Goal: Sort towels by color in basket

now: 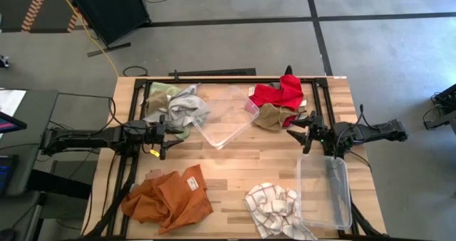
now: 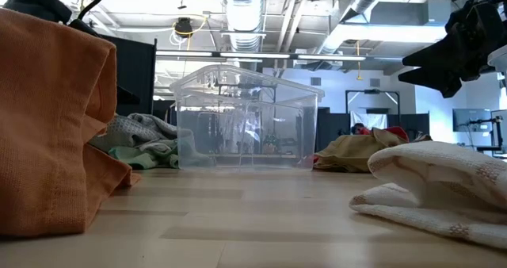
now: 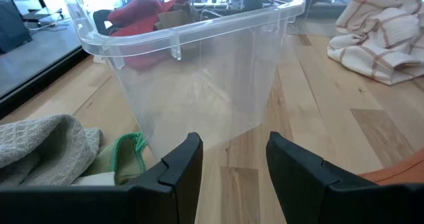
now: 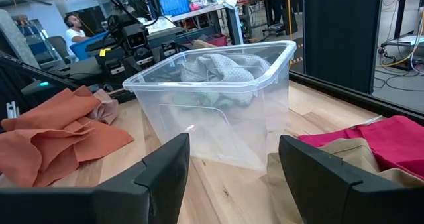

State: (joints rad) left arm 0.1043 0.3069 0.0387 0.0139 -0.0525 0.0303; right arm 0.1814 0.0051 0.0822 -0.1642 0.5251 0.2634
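A clear plastic basket stands at the table's middle, tilted askew. A second clear basket lies near the right front corner. The grey towel and the pale green towel lie far left. The red towel and the tan-brown towel lie far right. Near the front lie the rust-orange towel and the white checked towel. My left gripper hangs open just left of the middle basket. My right gripper hangs open to its right.
Black rails frame the table's far edge and both sides. Bare wood stretches between the two grippers and the front towels. In the right wrist view a person sits in the room behind the table.
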